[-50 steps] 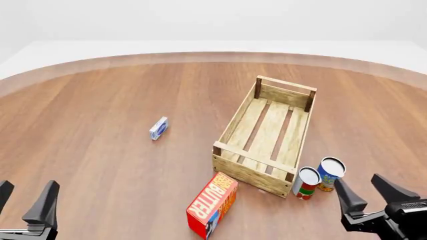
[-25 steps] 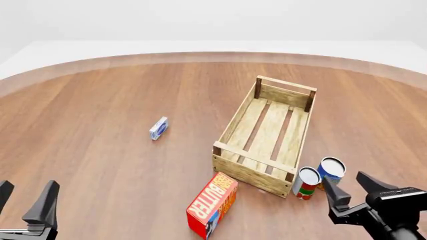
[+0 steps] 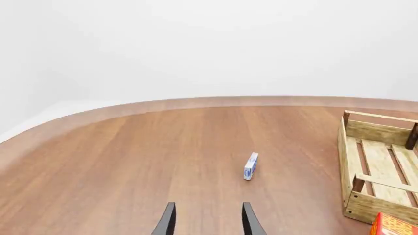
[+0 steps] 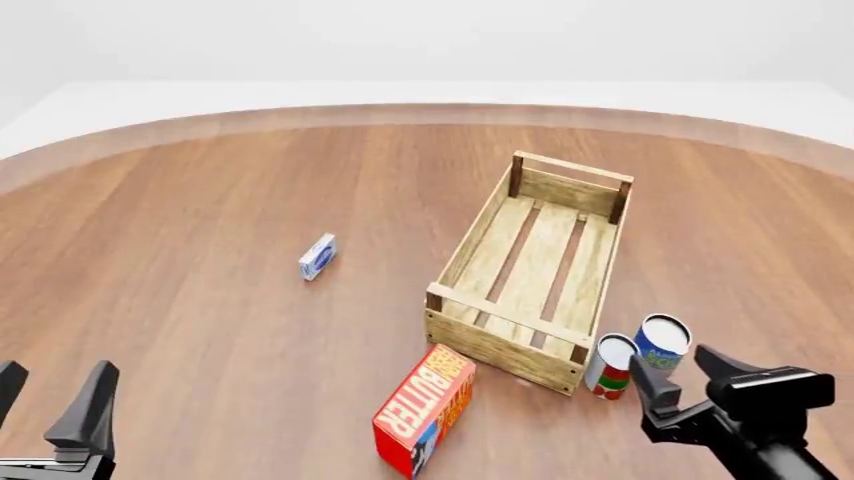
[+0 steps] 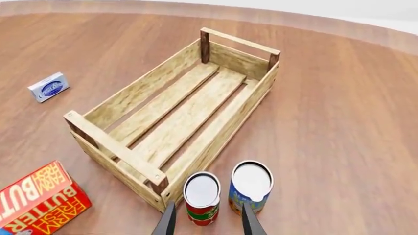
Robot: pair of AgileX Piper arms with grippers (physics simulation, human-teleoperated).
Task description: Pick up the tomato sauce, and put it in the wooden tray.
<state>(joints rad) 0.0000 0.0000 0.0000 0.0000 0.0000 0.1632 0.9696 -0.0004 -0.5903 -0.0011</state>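
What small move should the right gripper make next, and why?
Probably ease the open right gripper forward and down around the red-and-green-labelled tomato sauce can. The can stands upright, ungrasped, beside the blue-labelled can at the light wooden slatted tray corner.

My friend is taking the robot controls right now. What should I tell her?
Left gripper: open, holding nothing, hanging low at the near left of the table, far from the job's things.
Right gripper: open, holding nothing, hanging just on the near side of the two cans, lined up roughly with the tomato sauce.
The tomato sauce stands upright on the table by the near right corner of the wooden tray, with the blue-labelled can close on its right.
Done: nothing picked up yet; the tray holds nothing.
Left: close the fingers on the red-and-green can only, lift it, set it in the tray.
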